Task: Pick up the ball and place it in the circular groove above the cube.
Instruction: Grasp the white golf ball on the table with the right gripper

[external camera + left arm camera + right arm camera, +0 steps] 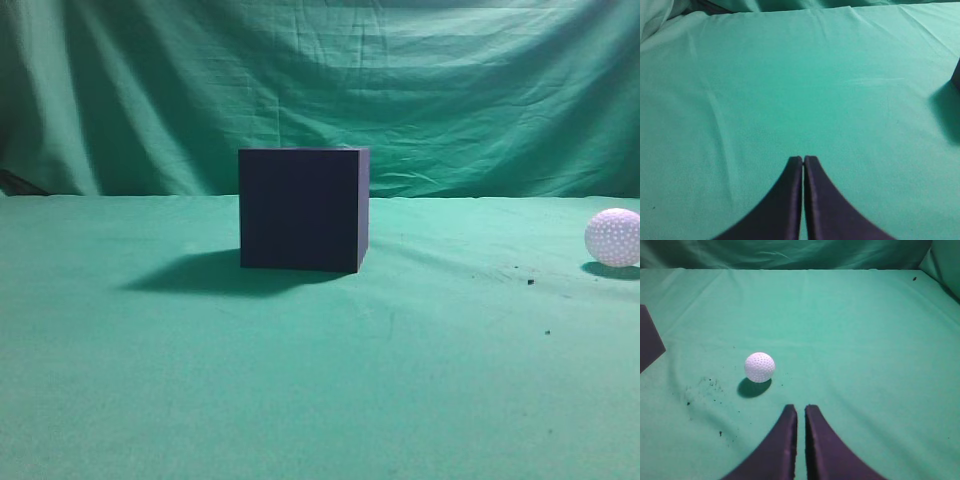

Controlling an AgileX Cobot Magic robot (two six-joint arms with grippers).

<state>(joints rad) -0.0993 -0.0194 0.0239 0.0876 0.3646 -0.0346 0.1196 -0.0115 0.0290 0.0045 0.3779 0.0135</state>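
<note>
The dark navy cube [303, 208] stands on the green cloth in the middle of the exterior view. Its corner shows at the left edge of the right wrist view [647, 340] and at the right edge of the left wrist view [956, 75]. The white dimpled ball [613, 237] lies on the cloth at the far right. In the right wrist view the ball [760, 367] lies ahead and to the left of my right gripper [801, 409], which is shut and empty. My left gripper [803, 159] is shut and empty over bare cloth. The cube's top face is hidden.
The green cloth [320, 380] covers the table and hangs as a backdrop [320, 80]. Small dark specks [695, 392] lie on the cloth left of the ball. Neither arm shows in the exterior view.
</note>
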